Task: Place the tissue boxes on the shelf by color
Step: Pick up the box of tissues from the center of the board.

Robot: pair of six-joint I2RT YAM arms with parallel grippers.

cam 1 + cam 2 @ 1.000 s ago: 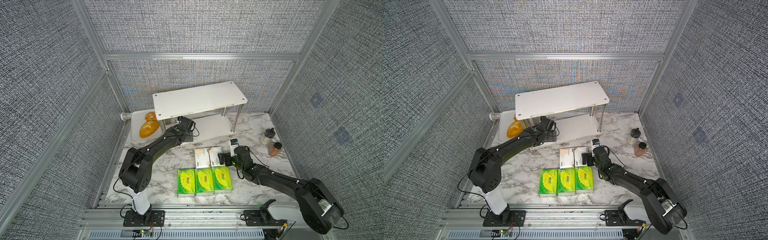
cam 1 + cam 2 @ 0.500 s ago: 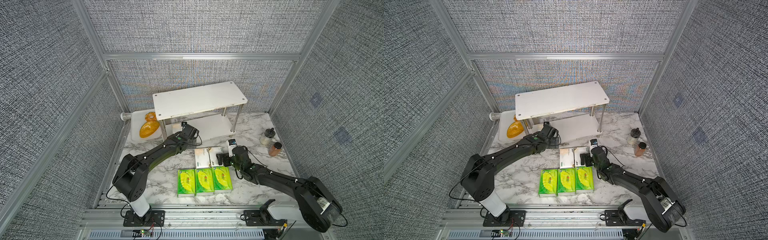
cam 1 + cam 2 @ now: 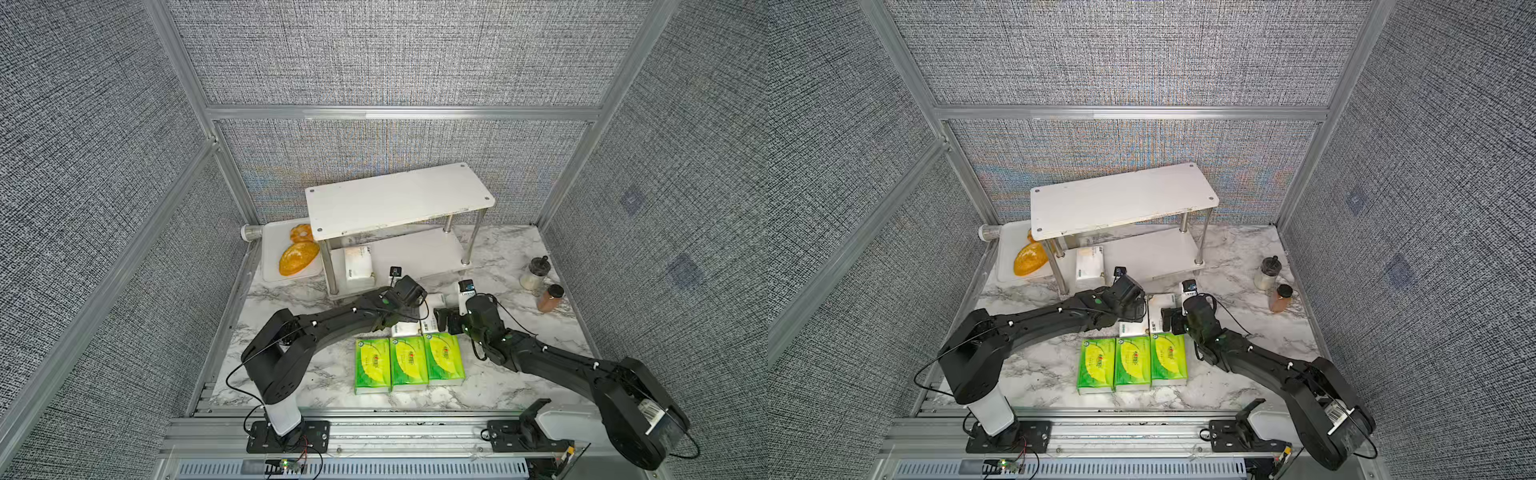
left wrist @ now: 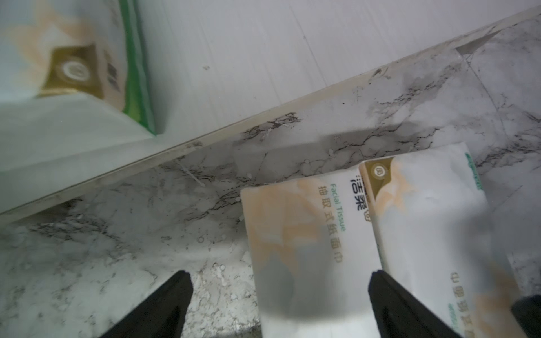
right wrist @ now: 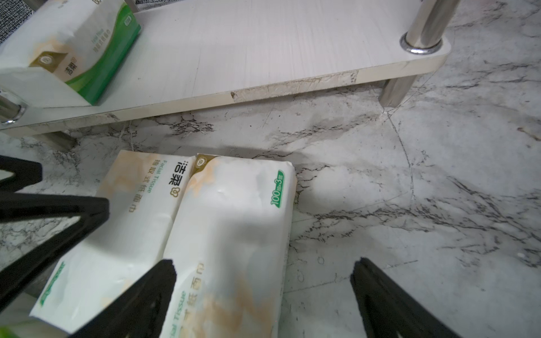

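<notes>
Both arms are low over the marble table (image 3: 336, 386), just in front of the shelf (image 3: 399, 199).

Left claw (image 4: 279, 279): jaws wide apart, nothing clamped. It hangs over the left white pack (image 4: 292, 228). One fingertip (image 4: 172, 292) is over bare marble. The other is above the seam where that pack meets the right white pack (image 4: 433, 216). Contact with the wrap: can't tell, the near end is blurred.

Right claw (image 5: 265, 264): also spread wide, gripping nothing. It straddles the right white pack. One fingertip (image 5: 158, 281) is over the pack near the seam, the other over bare marble past its outer edge. Touching or not: can't tell.

Packs:
- The two white ones lie flat, long sides touching, between the shelf's front edge and the green row.
- The third white pack (image 3: 358, 266) lies on the lower tier (image 3: 419, 253) at its left end, beside the front-left leg, with its green edge showing.
- The left green pack (image 3: 372, 365), middle green pack (image 3: 409, 361) and right green pack (image 3: 444, 356) lie flat on the marble in a tight row. They are the packs nearest my bases.

Other items:
- A white tray (image 3: 270, 237) with bread (image 3: 298, 257) sits left of the shelf, by the back corner.
- A clear jar (image 3: 536, 272) and a brown jar (image 3: 549, 297) stand near each other on the right, well apart from the packs.
</notes>
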